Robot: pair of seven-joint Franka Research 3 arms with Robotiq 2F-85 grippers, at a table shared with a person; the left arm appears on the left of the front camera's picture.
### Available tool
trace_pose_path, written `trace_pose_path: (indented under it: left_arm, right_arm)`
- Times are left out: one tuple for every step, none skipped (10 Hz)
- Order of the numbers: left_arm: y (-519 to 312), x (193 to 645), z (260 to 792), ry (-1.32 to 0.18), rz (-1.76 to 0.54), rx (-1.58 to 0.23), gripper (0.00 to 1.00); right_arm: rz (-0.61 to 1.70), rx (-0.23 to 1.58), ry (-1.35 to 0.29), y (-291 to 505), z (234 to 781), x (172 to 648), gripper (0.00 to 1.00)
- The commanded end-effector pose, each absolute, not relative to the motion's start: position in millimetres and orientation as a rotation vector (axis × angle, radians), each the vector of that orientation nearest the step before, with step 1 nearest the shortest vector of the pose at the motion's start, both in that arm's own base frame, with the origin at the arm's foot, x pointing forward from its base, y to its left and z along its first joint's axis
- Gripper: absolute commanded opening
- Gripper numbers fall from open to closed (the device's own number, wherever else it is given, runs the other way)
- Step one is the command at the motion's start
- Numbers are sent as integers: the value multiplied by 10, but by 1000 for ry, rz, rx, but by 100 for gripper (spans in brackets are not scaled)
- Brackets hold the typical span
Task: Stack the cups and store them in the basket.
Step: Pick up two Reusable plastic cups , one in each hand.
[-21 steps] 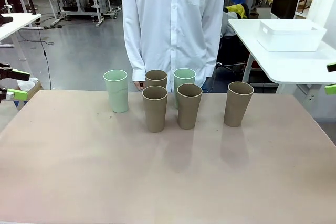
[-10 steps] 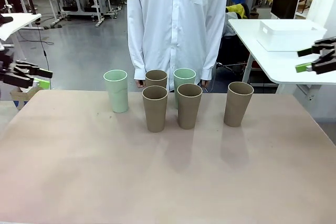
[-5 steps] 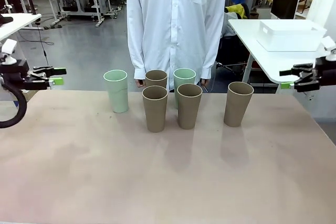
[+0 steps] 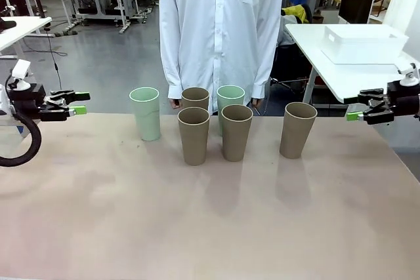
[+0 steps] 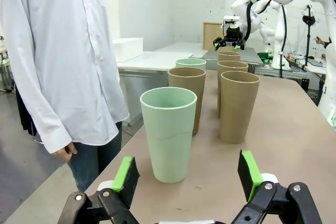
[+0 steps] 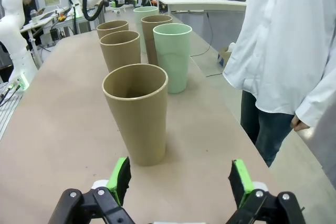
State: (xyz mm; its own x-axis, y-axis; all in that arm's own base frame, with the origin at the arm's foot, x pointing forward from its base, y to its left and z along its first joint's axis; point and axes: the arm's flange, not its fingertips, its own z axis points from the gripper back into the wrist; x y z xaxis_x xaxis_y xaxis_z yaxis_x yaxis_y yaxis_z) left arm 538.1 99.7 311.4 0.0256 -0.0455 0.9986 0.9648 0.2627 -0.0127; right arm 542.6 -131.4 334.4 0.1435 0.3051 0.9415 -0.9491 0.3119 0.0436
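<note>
Now, six cups (image 4: 195, 136) upright on table (image 4: 197, 227) — left gripper (image 4: 80, 103) spread wide, right gripper (image 4: 351, 107) likewise, both empty

the table (image 4: 197, 221) has a matte pinkish-tan top. on its far half, upright with mouths up, stand six of a kind. the left mint cup (image 4: 145, 115) stands alone at the far left of the group. right of it, near the far edge, the far tan cup (image 4: 195, 97) and the far mint cup (image 4: 230, 94) stand side by side. just in front of them stand the near-left tan cup (image 4: 194, 137) and the near-right tan cup (image 4: 236, 134), close together but apart. the right tan cup (image 4: 298, 130) stands well apart on the right. at the far right a white side table (image 4: 367, 78) carries the basket (image 4: 363, 45).
</note>
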Motion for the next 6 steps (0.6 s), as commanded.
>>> trace_pose_path:
  left_arm:
    - [1007, 5335, 3196, -1272, -1012, -989, 100]
    - [997, 5381, 3114, -1274, -1021, -987, 100]
    - [936, 5507, 2963, -1282, -995, -1035, 100]
    - [880, 5595, 2870, -1278, -1008, -1071, 100]
    - [865, 5659, 2824, -1279, -1017, -1074, 100]
    - [844, 5735, 2778, -1289, -1020, -1069, 100]
  right_arm:
    - [1040, 782, -1032, -1307, 3411, 5431, 100]
    - [1057, 795, -1030, -1314, 3344, 5426, 100]
    - [1109, 816, -1047, -1144, 3205, 5415, 100]
    - [1122, 845, -1069, -1066, 3077, 5416, 100]
    - [1134, 866, -1071, -990, 2949, 5394, 100]
    - [1141, 881, -1074, -911, 2811, 5384, 100]
